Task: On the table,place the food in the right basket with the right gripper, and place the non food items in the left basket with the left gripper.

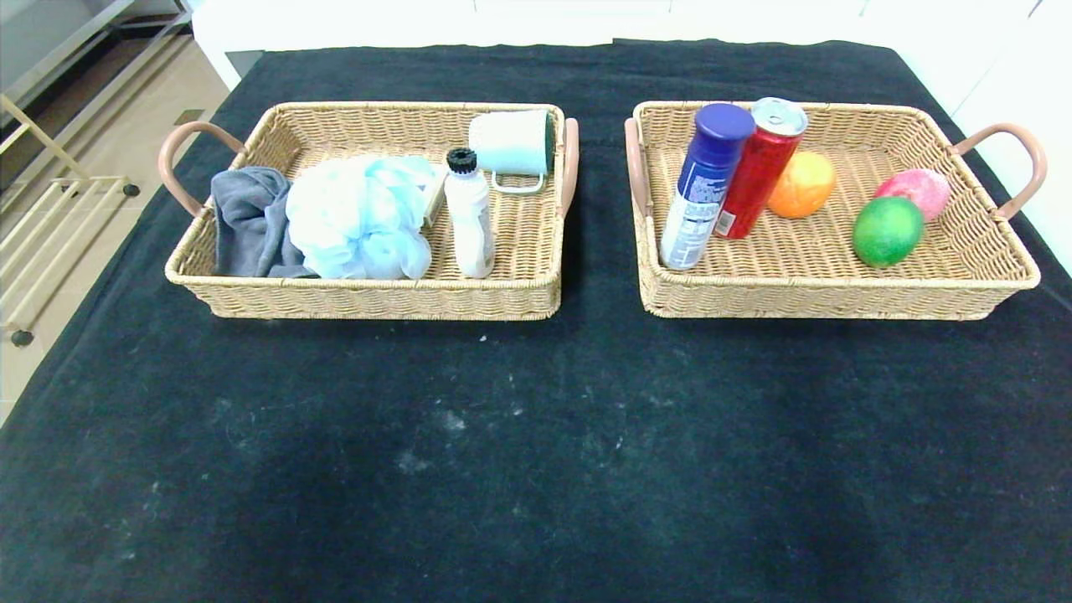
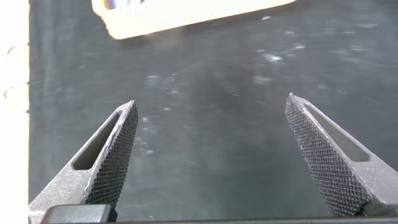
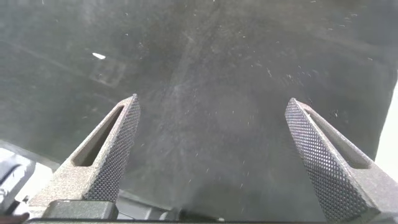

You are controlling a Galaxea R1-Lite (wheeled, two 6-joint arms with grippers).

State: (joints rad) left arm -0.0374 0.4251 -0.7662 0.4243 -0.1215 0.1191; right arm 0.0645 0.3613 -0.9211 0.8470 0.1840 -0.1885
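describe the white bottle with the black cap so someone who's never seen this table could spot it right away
Start at the left basket, the wicker tray on the robot's left side of the black table. Near its front wall, right of the fluffy pale blue bath pouf, stands the slim white bottle. It is the only upright thing in that basket, topped by a ribbed black cap, unlike the mug lying on its side behind it.

Beyond the far edge, a white surface [image 1: 586, 21] runs across the back. To the left lies pale beige floor [image 1: 100, 159], where a cream metal rack [image 1: 50, 218] (on small black casters) stands.
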